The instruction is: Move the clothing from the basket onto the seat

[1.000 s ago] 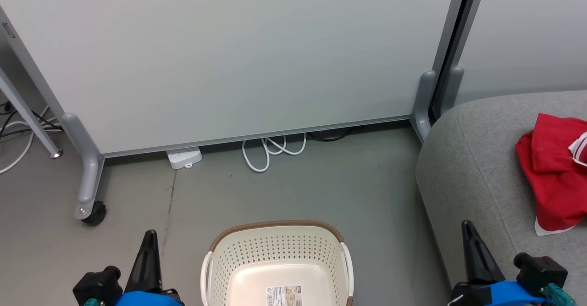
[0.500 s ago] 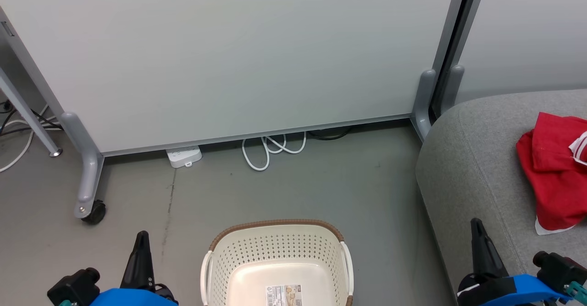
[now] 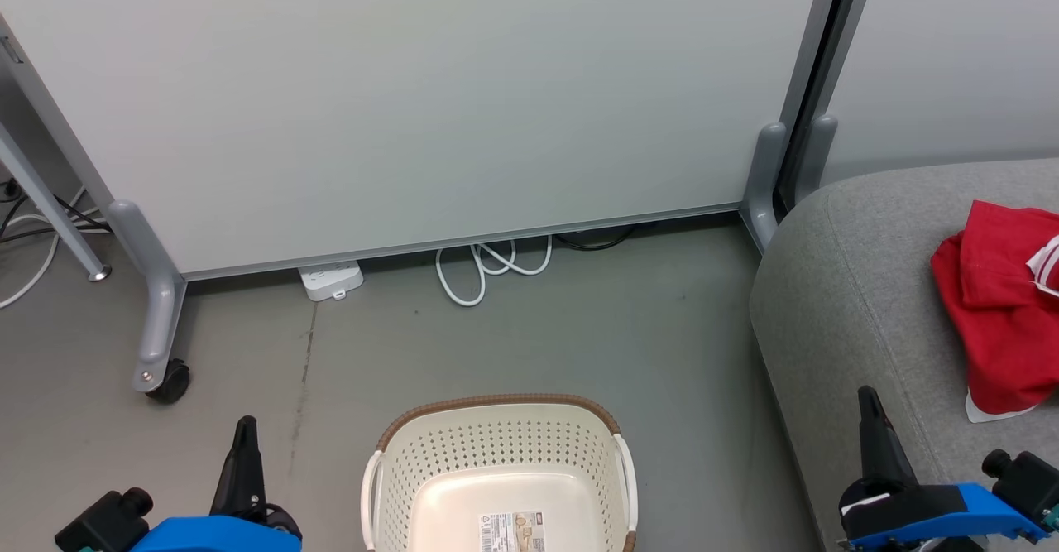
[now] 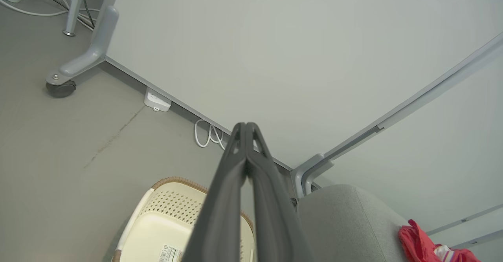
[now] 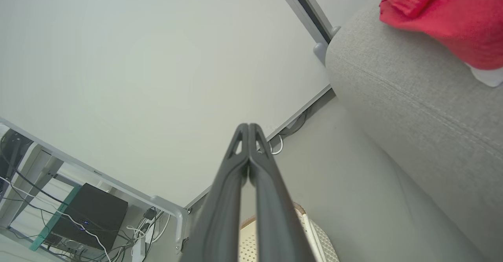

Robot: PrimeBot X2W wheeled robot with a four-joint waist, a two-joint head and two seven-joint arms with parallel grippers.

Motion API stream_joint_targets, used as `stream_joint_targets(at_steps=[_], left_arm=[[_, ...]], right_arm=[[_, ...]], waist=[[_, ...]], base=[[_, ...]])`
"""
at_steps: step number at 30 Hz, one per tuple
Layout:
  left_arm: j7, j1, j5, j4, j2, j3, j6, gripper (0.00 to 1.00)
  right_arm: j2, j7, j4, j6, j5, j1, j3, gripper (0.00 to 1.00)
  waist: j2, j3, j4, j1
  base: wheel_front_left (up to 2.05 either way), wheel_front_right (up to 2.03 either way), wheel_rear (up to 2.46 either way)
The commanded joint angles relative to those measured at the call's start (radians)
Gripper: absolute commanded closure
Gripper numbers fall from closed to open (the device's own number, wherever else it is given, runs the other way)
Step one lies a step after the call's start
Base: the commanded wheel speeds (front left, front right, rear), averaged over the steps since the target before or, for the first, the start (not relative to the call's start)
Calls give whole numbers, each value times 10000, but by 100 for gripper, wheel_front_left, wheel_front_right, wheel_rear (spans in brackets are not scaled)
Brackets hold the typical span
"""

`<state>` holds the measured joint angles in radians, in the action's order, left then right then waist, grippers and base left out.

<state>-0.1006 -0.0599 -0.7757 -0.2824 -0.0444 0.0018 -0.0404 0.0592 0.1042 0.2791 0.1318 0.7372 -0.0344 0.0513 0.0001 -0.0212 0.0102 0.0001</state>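
The left gripper (image 3: 245,432) is hovering left of the cream laundry basket (image 3: 496,446), its fingers pressed together and holding nothing. The right gripper (image 3: 869,403), likewise closed and empty, is hovering by the edge of the grey seat (image 3: 836,304). The red clothing (image 3: 1001,320) is lying bunched on the grey seat.

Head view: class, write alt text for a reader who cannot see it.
An oval cream basket stands on the grey floor, a sticker on its bare bottom; red clothing lies on the grey seat at right. The left gripper and right gripper, both shut, point up from the bottom corners.
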Motion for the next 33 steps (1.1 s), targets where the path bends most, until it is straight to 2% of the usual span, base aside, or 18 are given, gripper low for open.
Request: stream_joint_targets(at_steps=[1,33], left_arm=[[95,-299,-384,171,-46,130,-98,100],[1021,-418,-3965,273,-64,580,-471,100]], right_arm=[[-8,-94,-173,-6,425,-269,56,100],[-47,-1059,-269,-10,4157,-534,326,100]], waist=[[-1,5,-2,0],[-1,90,-38,-1]], base=[[0,0,0],[0,0,0]])
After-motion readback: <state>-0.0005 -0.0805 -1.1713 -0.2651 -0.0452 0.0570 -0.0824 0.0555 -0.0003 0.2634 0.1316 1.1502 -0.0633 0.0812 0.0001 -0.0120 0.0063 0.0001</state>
